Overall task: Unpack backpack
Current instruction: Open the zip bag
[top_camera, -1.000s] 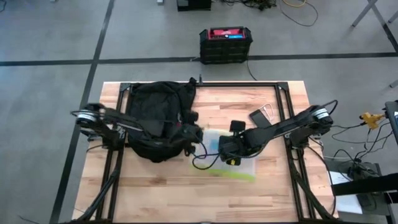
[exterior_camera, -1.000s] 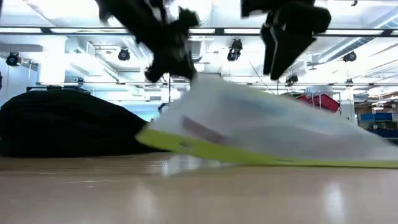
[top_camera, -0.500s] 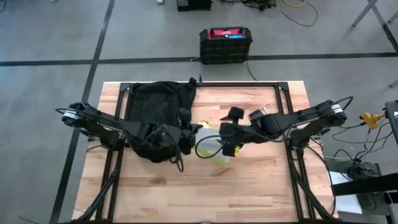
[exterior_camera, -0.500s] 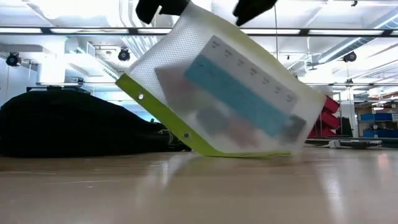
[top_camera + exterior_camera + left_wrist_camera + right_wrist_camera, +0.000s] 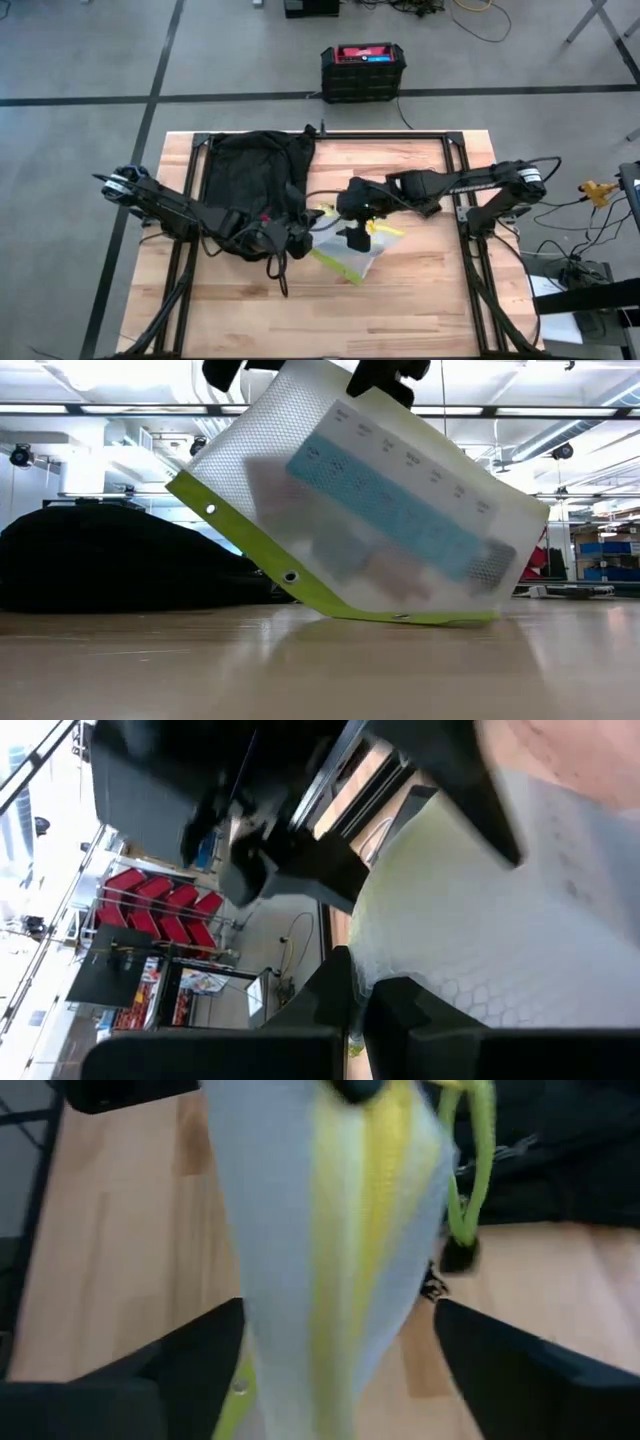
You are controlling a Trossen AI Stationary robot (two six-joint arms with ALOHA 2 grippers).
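1. The backpack (image 5: 255, 185) is large, black and made of fabric, with a rounded outline.
2. It lies flat on the left half of the tabletop (image 5: 430, 300).
3. In the low view it is a low dark mound (image 5: 110, 560).

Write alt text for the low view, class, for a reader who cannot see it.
A translucent mesh pouch with a lime-green edge hangs tilted, gripped from above by dark grippers, its lower corner near the wooden table. The black backpack lies behind it on the left.
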